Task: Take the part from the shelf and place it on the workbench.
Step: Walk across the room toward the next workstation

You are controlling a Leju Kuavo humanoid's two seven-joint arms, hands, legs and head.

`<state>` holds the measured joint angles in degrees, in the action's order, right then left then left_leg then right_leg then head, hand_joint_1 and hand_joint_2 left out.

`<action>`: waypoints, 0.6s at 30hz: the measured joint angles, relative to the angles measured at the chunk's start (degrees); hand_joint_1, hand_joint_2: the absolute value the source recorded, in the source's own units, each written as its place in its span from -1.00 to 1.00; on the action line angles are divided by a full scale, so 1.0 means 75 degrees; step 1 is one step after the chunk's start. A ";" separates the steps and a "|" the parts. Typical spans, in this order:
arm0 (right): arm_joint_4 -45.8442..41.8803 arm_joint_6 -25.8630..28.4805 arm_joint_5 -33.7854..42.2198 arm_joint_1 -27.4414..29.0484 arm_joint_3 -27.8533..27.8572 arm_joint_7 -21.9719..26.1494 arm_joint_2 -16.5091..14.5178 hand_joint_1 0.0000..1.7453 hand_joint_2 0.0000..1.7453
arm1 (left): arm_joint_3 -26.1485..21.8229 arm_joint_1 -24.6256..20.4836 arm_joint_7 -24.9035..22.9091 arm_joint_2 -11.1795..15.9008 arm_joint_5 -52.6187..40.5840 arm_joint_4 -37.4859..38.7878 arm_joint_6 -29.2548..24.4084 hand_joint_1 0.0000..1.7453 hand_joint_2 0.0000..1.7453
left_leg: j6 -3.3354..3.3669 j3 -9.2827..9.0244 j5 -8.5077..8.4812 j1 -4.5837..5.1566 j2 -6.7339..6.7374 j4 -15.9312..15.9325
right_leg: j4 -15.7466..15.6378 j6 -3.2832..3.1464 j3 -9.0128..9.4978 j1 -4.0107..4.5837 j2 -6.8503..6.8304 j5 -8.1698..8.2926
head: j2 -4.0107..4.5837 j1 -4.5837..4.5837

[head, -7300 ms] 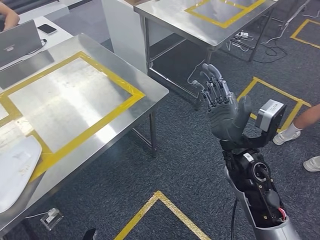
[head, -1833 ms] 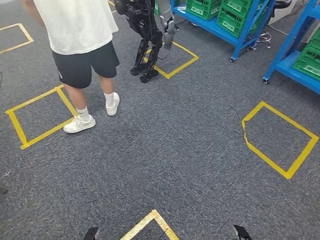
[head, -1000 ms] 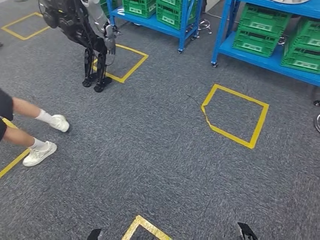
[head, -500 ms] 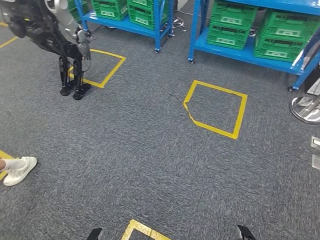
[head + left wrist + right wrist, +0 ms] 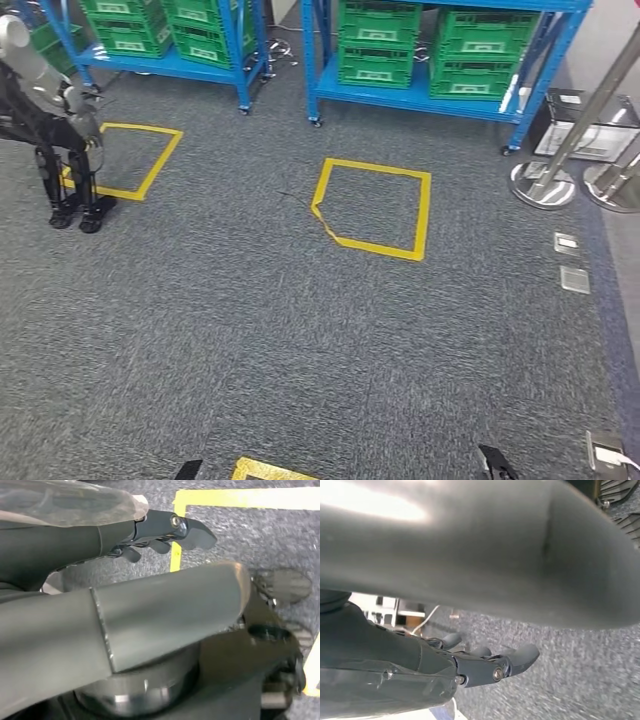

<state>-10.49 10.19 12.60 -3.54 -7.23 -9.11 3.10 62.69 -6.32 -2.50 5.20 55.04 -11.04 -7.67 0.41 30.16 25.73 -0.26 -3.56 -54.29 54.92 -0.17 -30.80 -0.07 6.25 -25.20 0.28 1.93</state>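
Two blue shelf units stand along the far side of the grey carpet, the left unit [image 5: 243, 62] and the right unit [image 5: 423, 95], each with green crates on its lowest level. Two stacks of crates [image 5: 380, 42] sit side by side on the right unit; on the left unit I count two more [image 5: 128, 30], plus part of another at the far left. I cannot pick out the part among the crates from here.

On the floor are two full yellow tape squares: one [image 5: 373, 207] in front of the right unit and one [image 5: 134, 160] before the left unit, with a corner of a third [image 5: 264, 468] at the robot's feet. A second humanoid robot [image 5: 53, 130] stands on the left square's edge. Two metal stanchion bases [image 5: 540, 183] rest at the right, near three floor sockets [image 5: 573, 278].

The left hand [image 5: 166, 530] and the right hand [image 5: 486, 662] both hang by the robot's body over the carpet, fingers loosely extended and holding nothing.
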 joint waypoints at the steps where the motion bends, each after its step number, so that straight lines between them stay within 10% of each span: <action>1: 0.0001 0.0000 0.0001 0.0011 -0.0001 0.0004 0.0005 -1.00 -1.00 | 0.0002 -0.0012 0.0002 -0.0004 0.0000 0.0000 -0.0006 -1.00 -1.00 | 0.0001 -0.0016 0.0009 0.0010 0.0033 0.0048 | -0.0004 0.0044 -0.0022 -0.0007 0.0067 0.0006 | 0.0000 -0.0007; 4: 0.0007 -0.0004 0.0015 0.0050 -0.0009 0.0002 0.0033 -1.00 -1.00 | 0.0009 -0.0048 0.0004 -0.0040 -0.0008 -0.0002 -0.0012 -1.00 -1.00 | 0.0047 -0.0071 -0.0048 -0.0020 0.0253 0.0179 | 0.0153 0.0169 -0.0114 -0.0009 -0.0142 -0.0125 | 0.0000 -0.0050; 9: 0.0011 0.0001 0.0022 0.0024 -0.0053 0.0004 0.0042 -1.00 -1.00 | 0.0018 -0.0005 0.0000 -0.0049 -0.0028 -0.0001 -0.0012 -1.00 -1.00 | 0.0092 -0.0124 -0.0034 -0.0029 0.0696 0.0239 | 0.2170 0.0332 -0.1025 -0.0075 -0.0748 -0.1071 | 0.0000 -0.0135; 13: 0.0012 0.0000 0.0022 0.0031 -0.0063 0.0004 0.0052 -1.00 -1.00 | 0.0020 -0.0007 -0.0004 -0.0064 -0.0029 -0.0001 -0.0012 -1.00 -1.00 | -0.0040 -0.0204 0.0072 -0.0062 0.0996 0.0172 | 0.0662 0.0403 -0.0244 -0.0129 -0.1088 -0.0245 | 0.0000 -0.0173; 18: 0.0014 0.0001 0.0022 0.0033 -0.0095 0.0004 0.0058 -1.00 -1.00 | 0.0023 -0.0045 -0.0004 -0.0054 -0.0029 0.0000 -0.0012 -1.00 -1.00 | -0.0213 -0.0252 0.0181 -0.0034 0.1193 0.0080 | 0.0070 0.0130 -0.0019 -0.0079 -0.1021 -0.0094 | 0.0000 -0.0137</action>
<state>-10.38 10.19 12.76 -3.29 -7.94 -9.08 3.54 62.86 -6.66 -2.54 4.80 54.82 -11.04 -7.76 -1.18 28.27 27.09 -0.52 5.39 -53.69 55.45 0.80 -30.94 -0.67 -1.41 -25.90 0.28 0.90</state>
